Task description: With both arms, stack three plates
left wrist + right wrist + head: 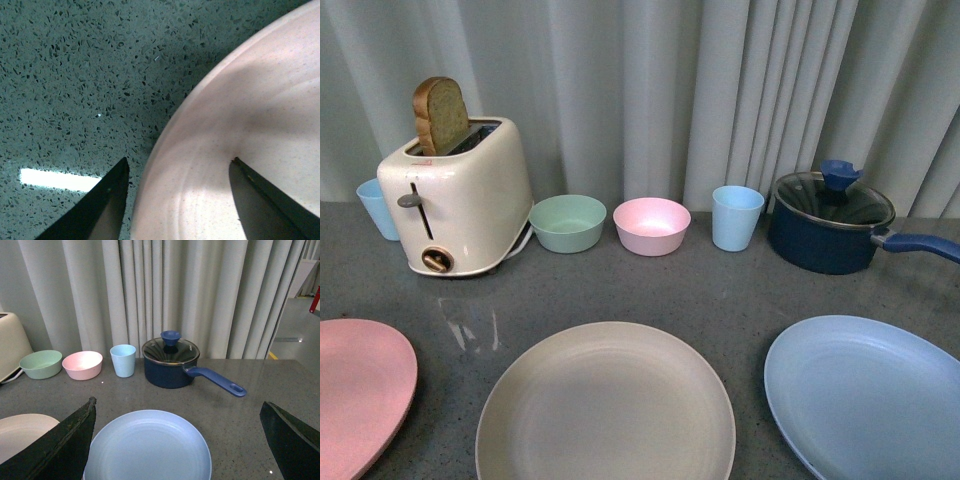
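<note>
Three plates lie side by side on the grey counter: the pink plate (355, 390) at the left, the beige plate (605, 405) in the middle, the light blue plate (865, 395) at the right. No arm shows in the front view. My left gripper (177, 167) is open close over the pink plate's (250, 125) rim, one finger over the counter, the other over the plate. My right gripper (177, 407) is open and stands on the near side of the blue plate (147, 447); the beige plate (22, 432) shows beside it.
Along the back stand a cream toaster (455, 195) with a bread slice, a green bowl (567, 222), a pink bowl (651, 225), a blue cup (736, 216), and a dark blue lidded pot (830, 222) with its handle pointing right. Another blue cup (375, 207) is behind the toaster.
</note>
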Available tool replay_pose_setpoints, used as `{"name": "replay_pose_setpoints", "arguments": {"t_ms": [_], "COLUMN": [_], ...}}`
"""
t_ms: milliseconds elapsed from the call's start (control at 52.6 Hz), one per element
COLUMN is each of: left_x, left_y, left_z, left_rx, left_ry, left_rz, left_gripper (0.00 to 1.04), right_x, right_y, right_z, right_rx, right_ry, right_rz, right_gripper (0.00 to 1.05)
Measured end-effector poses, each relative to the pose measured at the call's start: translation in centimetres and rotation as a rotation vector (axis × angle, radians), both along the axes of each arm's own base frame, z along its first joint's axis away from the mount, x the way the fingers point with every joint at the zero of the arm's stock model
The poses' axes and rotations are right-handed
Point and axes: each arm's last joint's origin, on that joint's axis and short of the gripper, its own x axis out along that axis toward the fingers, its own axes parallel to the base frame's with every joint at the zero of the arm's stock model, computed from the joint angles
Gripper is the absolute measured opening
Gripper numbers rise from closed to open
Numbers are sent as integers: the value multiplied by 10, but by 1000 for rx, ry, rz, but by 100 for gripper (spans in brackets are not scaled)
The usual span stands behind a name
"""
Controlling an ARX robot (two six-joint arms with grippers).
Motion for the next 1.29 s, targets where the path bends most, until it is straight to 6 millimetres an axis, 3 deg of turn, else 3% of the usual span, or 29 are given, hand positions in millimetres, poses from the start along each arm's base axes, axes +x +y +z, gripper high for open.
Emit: {"name": "replay_pose_setpoints", "arguments": {"t_ms": [209, 456, 741, 1007, 1292], "left_x": [0, -1, -2, 5, 0], "left_y": [1, 2, 2, 22, 18], "left_z": [1, 11, 29, 75, 116], "left_rx": [-18, -98, -150, -242, -352], "left_ry": [0, -15, -36, -155, -270], "left_rz": [0, -23, -5, 100, 96], "left_gripper": [28, 5, 5, 3, 3], "right_x": [0, 0, 0, 0, 0], "right_y": [0, 0, 0, 0, 0], "right_z": [0, 0, 0, 0, 0], "right_rx": [0, 0, 0, 0, 0], "right_ry": [0, 0, 0, 0, 0], "right_rz": [0, 0, 0, 0, 0], "right_gripper": [97, 97, 97, 97, 97]}}
